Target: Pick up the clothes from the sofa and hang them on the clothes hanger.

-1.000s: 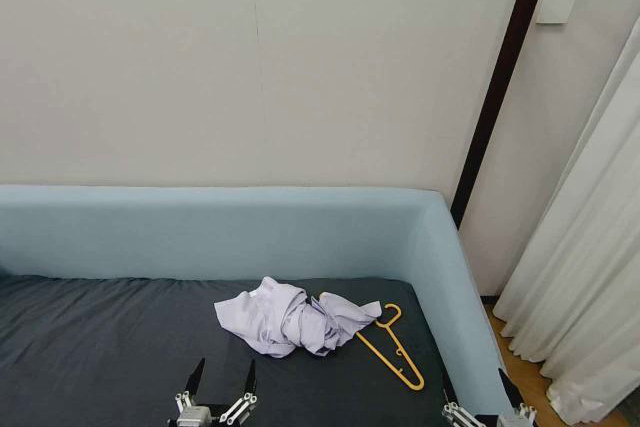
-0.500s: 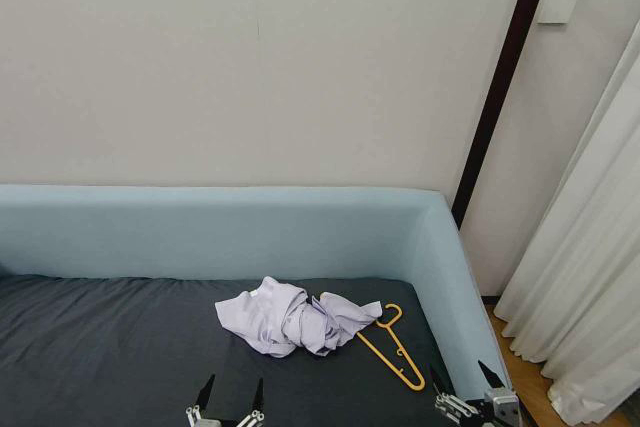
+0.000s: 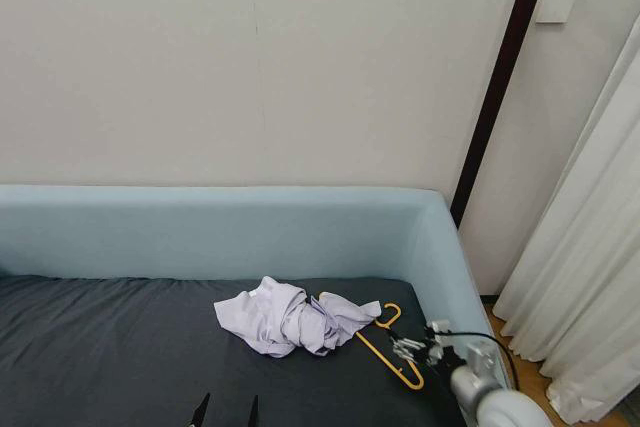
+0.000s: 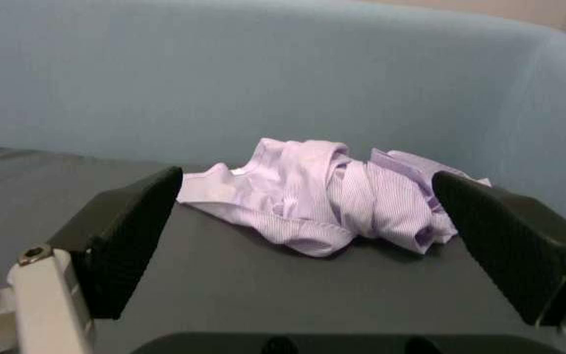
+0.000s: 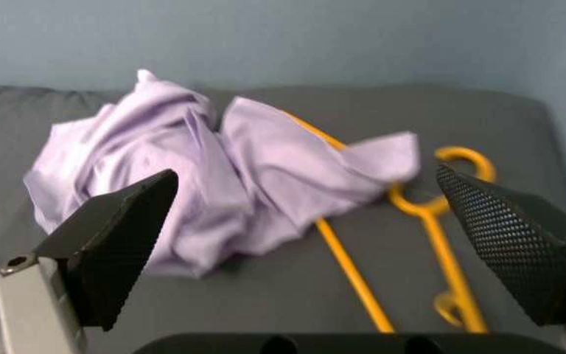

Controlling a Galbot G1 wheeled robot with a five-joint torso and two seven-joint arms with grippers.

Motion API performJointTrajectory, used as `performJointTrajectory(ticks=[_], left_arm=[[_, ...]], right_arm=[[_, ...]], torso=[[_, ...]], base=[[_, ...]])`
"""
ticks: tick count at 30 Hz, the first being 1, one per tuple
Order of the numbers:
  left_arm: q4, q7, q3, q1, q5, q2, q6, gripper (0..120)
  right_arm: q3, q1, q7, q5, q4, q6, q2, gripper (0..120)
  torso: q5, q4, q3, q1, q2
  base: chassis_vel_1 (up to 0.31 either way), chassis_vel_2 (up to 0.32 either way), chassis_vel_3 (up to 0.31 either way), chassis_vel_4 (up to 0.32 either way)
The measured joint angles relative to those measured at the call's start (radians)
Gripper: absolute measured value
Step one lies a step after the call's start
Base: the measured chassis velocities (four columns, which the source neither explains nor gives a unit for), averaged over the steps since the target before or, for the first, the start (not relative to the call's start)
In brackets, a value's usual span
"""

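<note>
Left gripper point(image 3: 227, 409): well above the near edge of the seat. Its black fingers point(image 4: 130, 236) are spread wide with nothing between them.
Right gripper point(image 3: 404, 349): out over the seat close to the sofa's right arm. Its fingers point(image 5: 116, 243) are also parted wide and hold nothing.
Clothes: a crumpled pale lilac striped shirt point(image 3: 295, 317) lies in a heap on the seat. It is ahead of the left fingers and apart from them, and to the left of the right fingers.
Hanger: an orange plastic clothes hanger point(image 3: 392, 345) lies flat on the seat, just under and ahead of the right fingers. One of its arms slips beneath the shirt's edge, and its hook points toward the backrest. The fingers do not touch it.
Sofa: a light blue upholstered sofa point(image 3: 250, 232) with a dark grey seat cushion point(image 3: 100, 347). Its backrest rises behind the shirt, well beyond both sets of fingers.
</note>
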Motion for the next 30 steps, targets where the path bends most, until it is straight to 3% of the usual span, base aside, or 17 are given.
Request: performJointTrajectory(ticks=[5,10,20,22,30], left_arm=[[0.006,-0.004,-0.006,0.007,0.000,-0.016,-0.004,100],[0.009,-0.006,-0.009,0.010,-0.001,-0.027,-0.005,100],[0.007,-0.008,-0.034,0.013,-0.015,-0.061,-0.005,100],[0.002,-0.008,-0.039,0.011,-0.019,-0.066,-0.004,100],[-0.005,-0.011,-0.061,0.004,-0.044,-0.072,0.003,100]], right_arm=[[-0.105,0.152,0.000,0.005,-0.184,-0.017,0.133,100],[-0.146,0.228,-0.035,-0.029,-0.353,-0.008,0.234,100],[-0.147,0.248,-0.134,-0.094,-0.560,0.059,0.347,99],[-0.146,0.249,-0.145,-0.099,-0.572,0.069,0.359,96],[-0.144,0.269,-0.160,-0.137,-0.659,0.086,0.429,65]], torso=[[-0.0004,0.0001,0.000,0.000,0.000],[-0.0006,-0.0002,0.000,0.000,0.000],[-0.0004,-0.0002,0.000,0.000,0.000],[-0.0004,-0.0003,0.000,0.000,0.000],[-0.0003,-0.0001,0.000,0.000,0.000]], base=[[0.000,0.000,0.000,0.000],[0.000,0.000,0.000,0.000],[0.000,0.000,0.000,0.000],[0.000,0.000,0.000,0.000],[0.000,0.000,0.000,0.000]])
